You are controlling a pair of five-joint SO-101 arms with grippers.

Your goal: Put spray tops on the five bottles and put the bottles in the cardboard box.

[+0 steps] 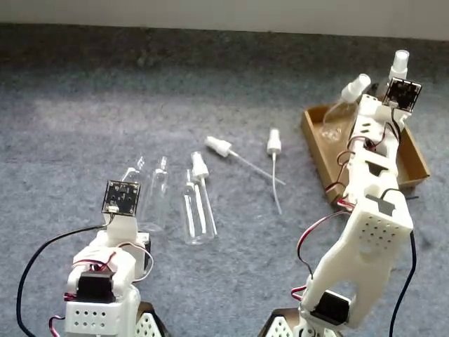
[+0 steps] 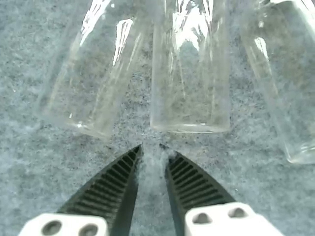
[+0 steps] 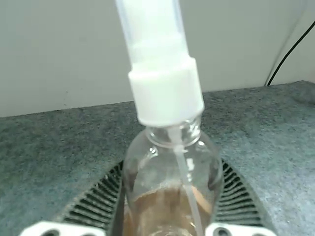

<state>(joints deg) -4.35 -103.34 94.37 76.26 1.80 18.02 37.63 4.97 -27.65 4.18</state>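
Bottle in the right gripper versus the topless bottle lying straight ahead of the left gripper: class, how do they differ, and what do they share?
The held bottle carries a white spray top; the topless bottle has an open neck. The held bottle is raised near the cardboard box; the topless bottle lies on the table. Both are clear.

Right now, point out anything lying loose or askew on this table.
Two white spray tops with long dip tubes lie loose on the grey cloth, off any bottle. Two clear bottles lie uncapped before the left pincer. One capped bottle leans askew in the brown cardboard box.
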